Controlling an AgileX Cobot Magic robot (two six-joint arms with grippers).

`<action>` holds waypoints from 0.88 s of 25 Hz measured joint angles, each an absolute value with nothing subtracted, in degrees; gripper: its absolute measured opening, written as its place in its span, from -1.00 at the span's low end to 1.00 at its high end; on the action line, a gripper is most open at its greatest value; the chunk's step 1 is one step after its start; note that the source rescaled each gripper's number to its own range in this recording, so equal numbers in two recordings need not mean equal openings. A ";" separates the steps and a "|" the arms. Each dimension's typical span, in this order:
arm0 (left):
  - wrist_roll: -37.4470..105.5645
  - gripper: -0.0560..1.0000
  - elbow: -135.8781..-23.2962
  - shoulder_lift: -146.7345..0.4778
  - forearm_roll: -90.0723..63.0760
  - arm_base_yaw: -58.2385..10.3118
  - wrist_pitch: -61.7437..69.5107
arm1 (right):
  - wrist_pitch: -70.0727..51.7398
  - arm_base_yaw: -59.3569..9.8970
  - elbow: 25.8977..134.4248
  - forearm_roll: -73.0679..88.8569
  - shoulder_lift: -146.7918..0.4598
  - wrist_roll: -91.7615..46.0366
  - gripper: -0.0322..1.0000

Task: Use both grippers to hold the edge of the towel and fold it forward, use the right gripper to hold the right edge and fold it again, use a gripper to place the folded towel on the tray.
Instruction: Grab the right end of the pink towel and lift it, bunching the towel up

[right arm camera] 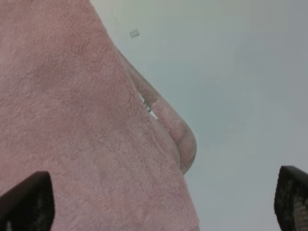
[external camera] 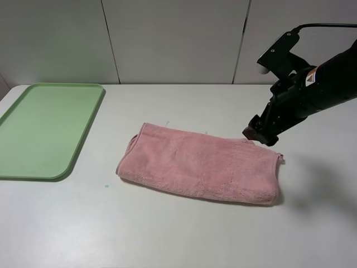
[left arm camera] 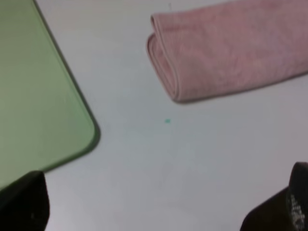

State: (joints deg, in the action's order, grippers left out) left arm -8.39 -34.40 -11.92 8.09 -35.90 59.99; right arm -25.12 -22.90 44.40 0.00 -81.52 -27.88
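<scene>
The pink towel point(external camera: 198, 170) lies folded into a long band on the white table, its doubled left end showing in the left wrist view point(left arm camera: 226, 48). My right gripper point(external camera: 259, 134) hovers open over the towel's far right corner, next to its hemmed right edge point(external camera: 277, 162). In the right wrist view the towel point(right arm camera: 72, 120) covers only the left side of the space under the right gripper point(right arm camera: 159, 207), whose fingers are spread wide. The pale green tray point(external camera: 44, 128) sits at the left with nothing on it. My left gripper point(left arm camera: 154, 211) is open above bare table, out of the exterior view.
A tiny green speck point(external camera: 105, 185) marks the table in front of the towel's left end. White wall panels stand close behind the table. The tray's rounded near corner point(left arm camera: 89, 137) lies close to the left gripper.
</scene>
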 joint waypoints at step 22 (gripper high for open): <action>-6.44 0.98 -28.03 -9.69 9.19 -34.15 60.51 | -24.88 -22.90 44.40 0.00 -81.52 -27.49 1.00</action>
State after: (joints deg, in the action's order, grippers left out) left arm -6.44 -28.03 -9.69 9.19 -34.15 60.51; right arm -24.88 -22.90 44.40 0.00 -81.52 -27.49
